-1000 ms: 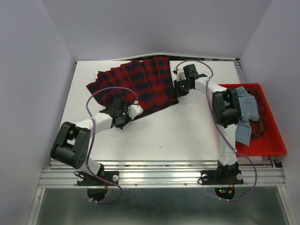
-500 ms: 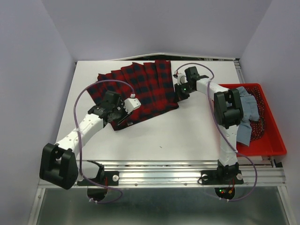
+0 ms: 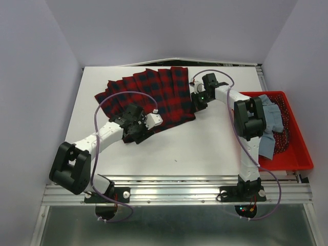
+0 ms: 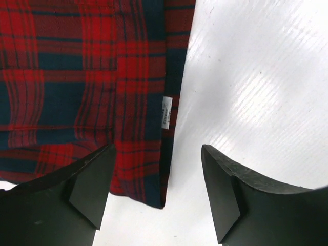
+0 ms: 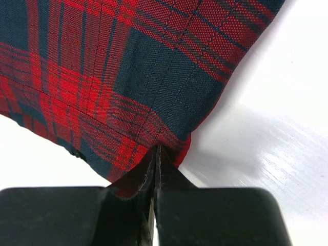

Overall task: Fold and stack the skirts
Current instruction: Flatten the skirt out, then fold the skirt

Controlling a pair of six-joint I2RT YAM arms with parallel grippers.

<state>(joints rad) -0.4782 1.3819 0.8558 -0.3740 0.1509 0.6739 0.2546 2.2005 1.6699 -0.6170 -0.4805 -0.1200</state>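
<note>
From above, the plaid skirt lies spread on the counter, the denim skirt in the red basket. Left wrist: your left fingers have just opened, freeing the plaid edge between them. Right wrist: your right fingers stay clamped on its corner; folding remains.

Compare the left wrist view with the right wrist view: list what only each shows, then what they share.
Only the left wrist view: the left gripper open, straddling the plaid skirt at its edge without holding it, and a small white label at that edge. Only the right wrist view: the right gripper shut on a corner of the skirt, cloth puckering into the closed fingers. Both: the plaid skirt lying on the white table.
</note>
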